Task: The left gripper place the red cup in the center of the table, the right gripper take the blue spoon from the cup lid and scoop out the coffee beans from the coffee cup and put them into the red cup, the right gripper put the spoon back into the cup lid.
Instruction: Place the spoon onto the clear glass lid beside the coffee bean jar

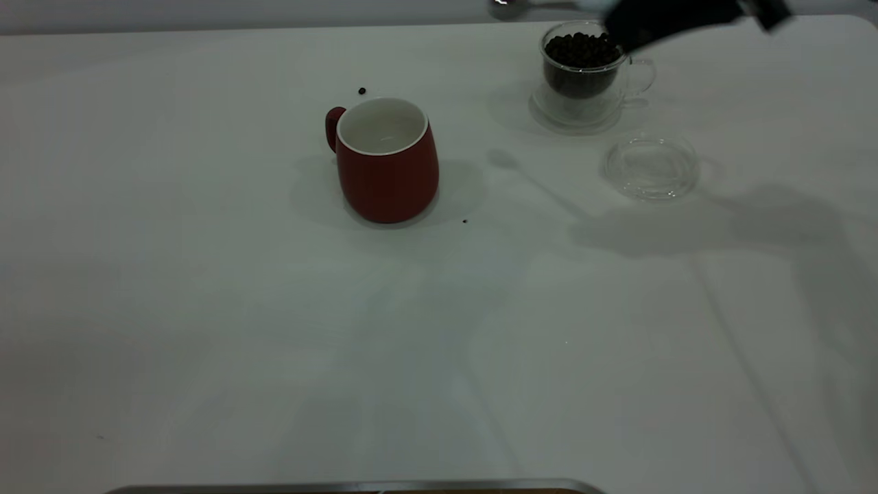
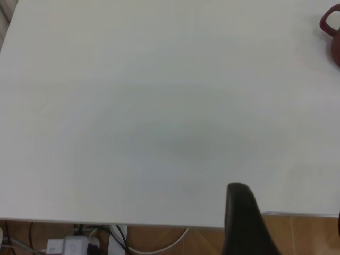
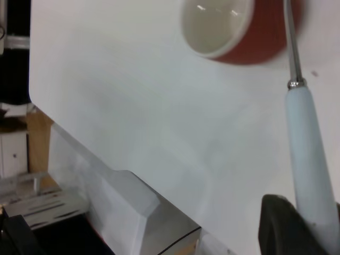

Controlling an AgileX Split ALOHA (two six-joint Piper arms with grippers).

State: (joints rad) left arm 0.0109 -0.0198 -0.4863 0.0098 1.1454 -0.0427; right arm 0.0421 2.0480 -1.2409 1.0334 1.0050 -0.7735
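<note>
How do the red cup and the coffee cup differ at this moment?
The red cup is opaque dark red with a white inside; the coffee cup is clear glass. The red cup looks empty, while the coffee cup holds a heap of coffee beans. The red cup is the larger and sits nearer the middle of the table. Both stand upright and have a loop handle.

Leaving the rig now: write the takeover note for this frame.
Right gripper: raised over the coffee cup, shut on the spoon.
Left gripper: back at the table edge, holding nothing.
Red cup: mid-table, looks empty. Lid: bare, beside the coffee cup. Stray beans near the red cup.
Done: cup placed, spoon taken. Left: scoop, pour, return spoon.
</note>
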